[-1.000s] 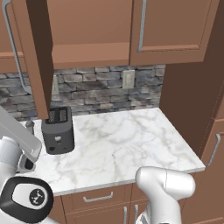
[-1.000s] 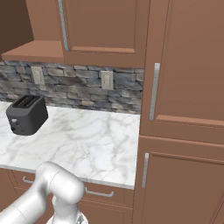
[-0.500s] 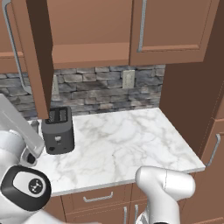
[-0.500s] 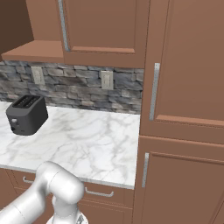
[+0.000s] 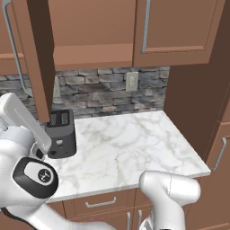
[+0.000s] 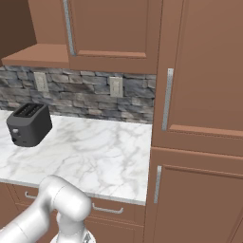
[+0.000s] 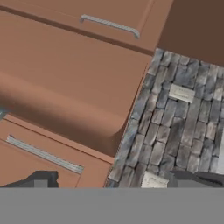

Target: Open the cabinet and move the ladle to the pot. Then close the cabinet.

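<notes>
The brown wooden cabinet hangs over the marble counter. Its left door is swung out open toward me, while its right door is closed with a vertical silver handle. In the right base view the cabinet shows the same closed door. The hand view is rolled and looks at the cabinet's front and the stone backsplash. My gripper is open, its dark fingertips far apart and nothing between them. The ladle and the pot are out of view.
A black toaster stands at the counter's back left, also seen as the toaster from the right. A tall wooden pantry bounds the counter on the right. My white arm rises at the left, close to the toaster.
My arm's upper links have swung upward at the left of the left base view. The cabinet doors, toaster and cameras have stayed put.
</notes>
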